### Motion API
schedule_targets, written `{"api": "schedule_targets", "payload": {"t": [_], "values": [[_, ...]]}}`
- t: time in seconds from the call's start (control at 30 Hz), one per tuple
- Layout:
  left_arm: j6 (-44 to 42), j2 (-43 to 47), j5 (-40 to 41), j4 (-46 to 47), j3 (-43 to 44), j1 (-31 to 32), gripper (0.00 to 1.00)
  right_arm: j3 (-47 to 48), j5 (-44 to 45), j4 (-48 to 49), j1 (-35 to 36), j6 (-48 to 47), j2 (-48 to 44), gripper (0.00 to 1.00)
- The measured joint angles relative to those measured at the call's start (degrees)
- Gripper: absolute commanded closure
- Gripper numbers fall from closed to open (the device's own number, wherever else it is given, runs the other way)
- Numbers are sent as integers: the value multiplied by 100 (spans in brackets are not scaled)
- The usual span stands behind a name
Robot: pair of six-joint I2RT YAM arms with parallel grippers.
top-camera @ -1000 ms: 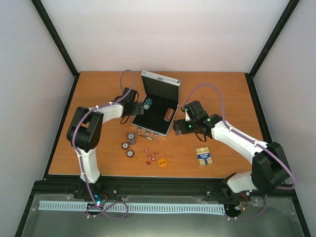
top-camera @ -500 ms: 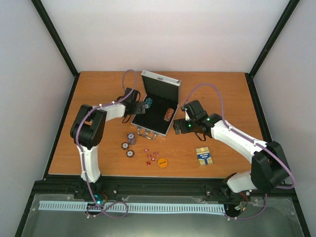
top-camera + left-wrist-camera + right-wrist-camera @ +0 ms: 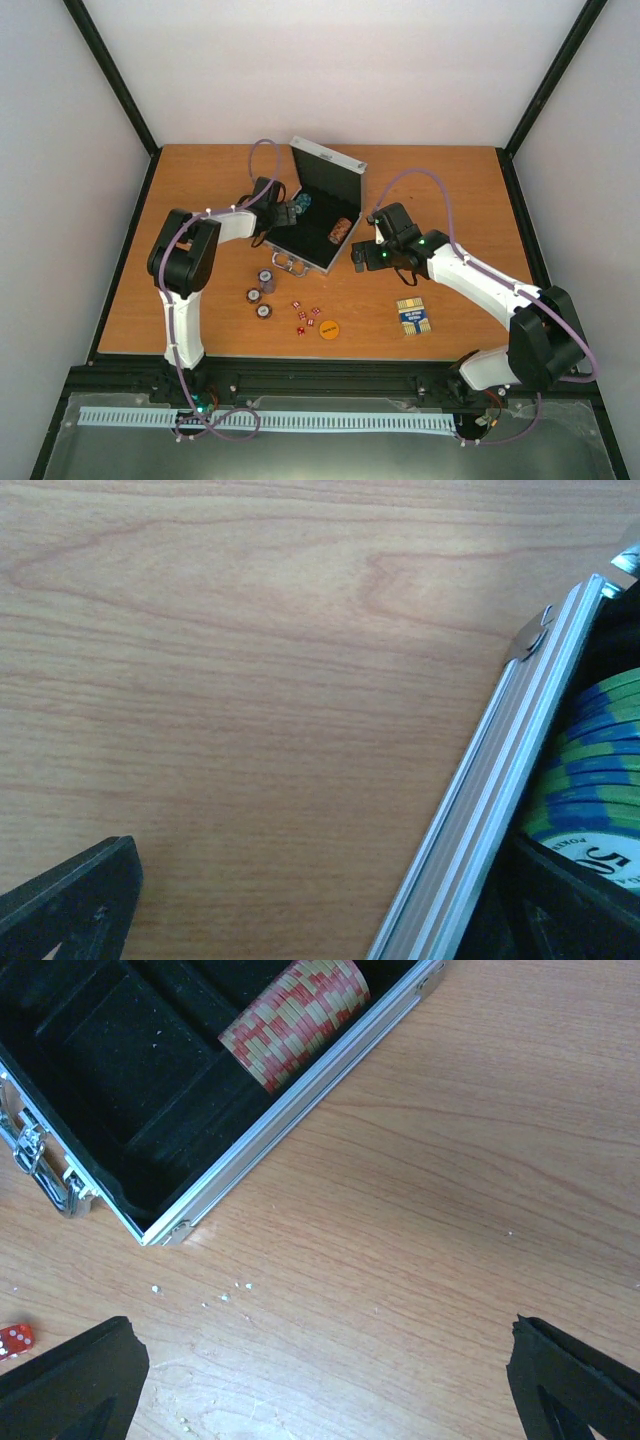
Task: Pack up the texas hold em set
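While both jaws gape empty, striped round poker chips (image 3: 265,278) near the silver aluminium case (image 3: 310,246) seem slippery; pinch across rims.

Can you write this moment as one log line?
left claw open astride wall of silver aluminium case | blue-green striped chips inside | right claw open, empty | tiny red dice outside

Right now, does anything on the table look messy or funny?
Yes. Little red dice lie scattered on the table, and pale crumbs dot the wood by a corner of the case. The case sits crooked to the table edge.
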State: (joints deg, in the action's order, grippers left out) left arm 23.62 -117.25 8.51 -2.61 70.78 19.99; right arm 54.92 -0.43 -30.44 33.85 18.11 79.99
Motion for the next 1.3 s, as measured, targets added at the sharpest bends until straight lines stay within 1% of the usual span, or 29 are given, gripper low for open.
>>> {"api": "schedule_targets", "payload": {"t": [0.37,0.8,1.1,1.3], "values": [[17,-85,4,63,83,0,0,0,-2,-15,-2,24,0,0],[103,470,-101,173,-684,42,0,0,-26,20,-2,37,0,0],[192,577,-284,155,-782,240,0,-85,-15,22,-2,59,-2,0],[216,706,-645,181,-927,354,0,-138,-2,20,-2,79,-26,0]]}}
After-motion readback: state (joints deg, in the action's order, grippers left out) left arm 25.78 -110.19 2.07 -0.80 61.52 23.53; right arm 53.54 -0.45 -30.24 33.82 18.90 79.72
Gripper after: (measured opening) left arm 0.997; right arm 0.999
